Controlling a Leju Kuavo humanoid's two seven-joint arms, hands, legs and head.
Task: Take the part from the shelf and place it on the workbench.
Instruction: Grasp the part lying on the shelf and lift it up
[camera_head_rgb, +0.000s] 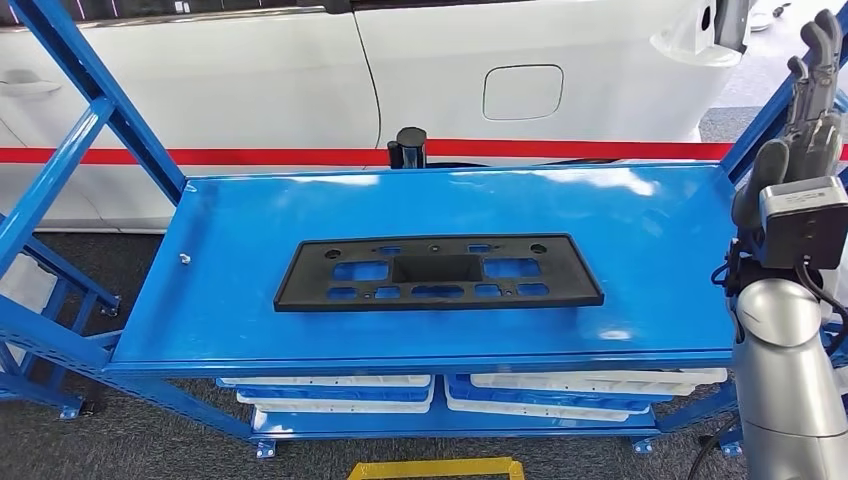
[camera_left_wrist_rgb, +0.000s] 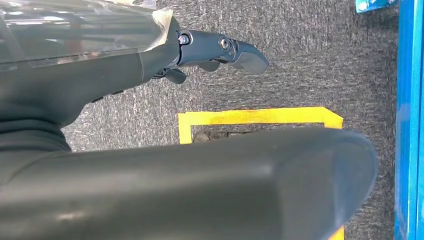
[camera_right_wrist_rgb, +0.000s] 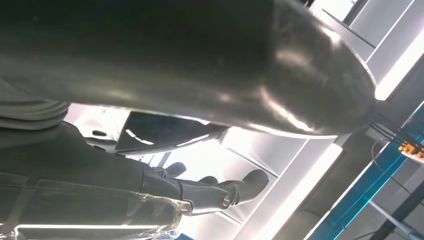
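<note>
A flat black plastic part (camera_head_rgb: 438, 272) with several cut-outs lies on the blue workbench top (camera_head_rgb: 240, 300), near its middle. My right hand (camera_head_rgb: 810, 110) is raised at the bench's right end, fingers pointing up and holding nothing; in the right wrist view its fingers (camera_right_wrist_rgb: 220, 192) are stretched out against the bright ceiling. My left hand (camera_left_wrist_rgb: 220, 50) hangs low over the grey floor, fingers extended and empty, beside the bench's blue edge (camera_left_wrist_rgb: 407, 125).
A white car body (camera_head_rgb: 400, 70) stands behind the bench, with a small black cylinder (camera_head_rgb: 410, 147) at the bench's far edge. Blue frame beams (camera_head_rgb: 80, 130) slant at the left. White trays (camera_head_rgb: 330, 390) sit on the lower shelf. Yellow floor tape (camera_left_wrist_rgb: 260, 116) marks the carpet.
</note>
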